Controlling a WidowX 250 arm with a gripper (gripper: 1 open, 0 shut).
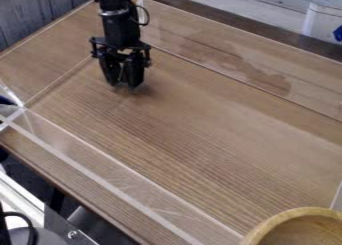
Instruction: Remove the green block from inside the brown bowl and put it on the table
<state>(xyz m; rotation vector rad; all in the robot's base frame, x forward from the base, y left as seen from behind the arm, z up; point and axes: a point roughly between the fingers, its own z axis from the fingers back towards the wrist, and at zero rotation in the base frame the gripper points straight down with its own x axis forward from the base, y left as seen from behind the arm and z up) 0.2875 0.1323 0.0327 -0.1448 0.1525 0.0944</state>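
The green block cannot be made out; the spot under the end effector point(123, 82) is too dark to tell. The end effector points down at the counter point(201, 119) near its far left part, its fingers point(114, 75) spread apart, released. The brown bowl point(297, 227) sits well apart at the near right corner, only partly in view

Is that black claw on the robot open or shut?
Open: the tool shows two fingers spread apart, tips down at the table.
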